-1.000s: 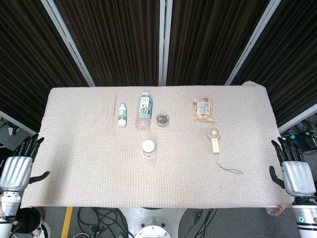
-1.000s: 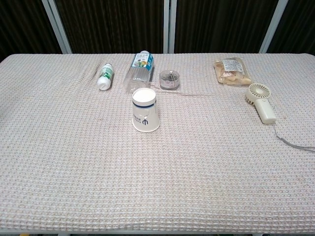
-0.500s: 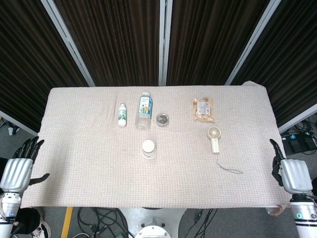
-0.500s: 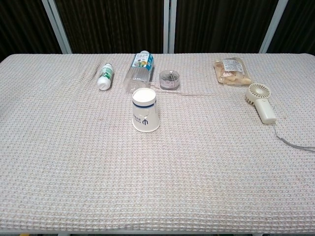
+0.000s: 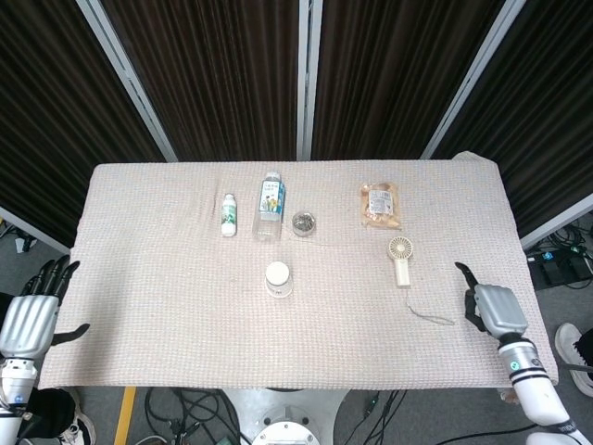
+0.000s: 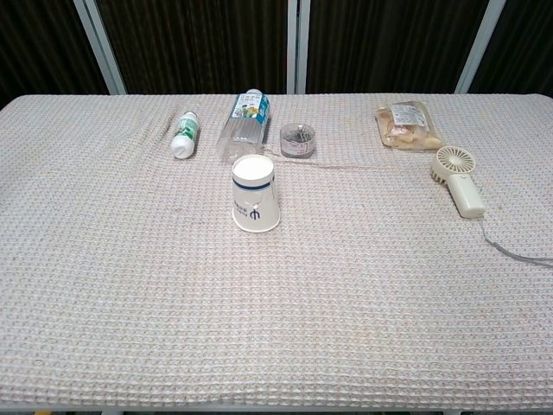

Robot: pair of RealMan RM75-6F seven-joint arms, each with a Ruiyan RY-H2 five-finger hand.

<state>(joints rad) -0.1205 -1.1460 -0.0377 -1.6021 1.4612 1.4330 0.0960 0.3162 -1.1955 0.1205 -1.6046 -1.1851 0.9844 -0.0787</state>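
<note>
My right hand hovers over the right front part of the cloth-covered table, holding nothing, just right of the end of the fan's cord. The cream hand-held fan lies flat up and to the left of that hand. My left hand hangs off the table's left edge with its fingers spread and empty. An upside-down white paper cup stands mid-table. The chest view shows neither hand.
Along the far side lie a small white bottle with a green label, a clear water bottle, a small round tin and a snack packet. Dark curtains stand behind the table.
My right hand has moved from beyond the table's right edge inward and left, over the cloth near the fan's cord. The left hand and all the objects have stayed put.
</note>
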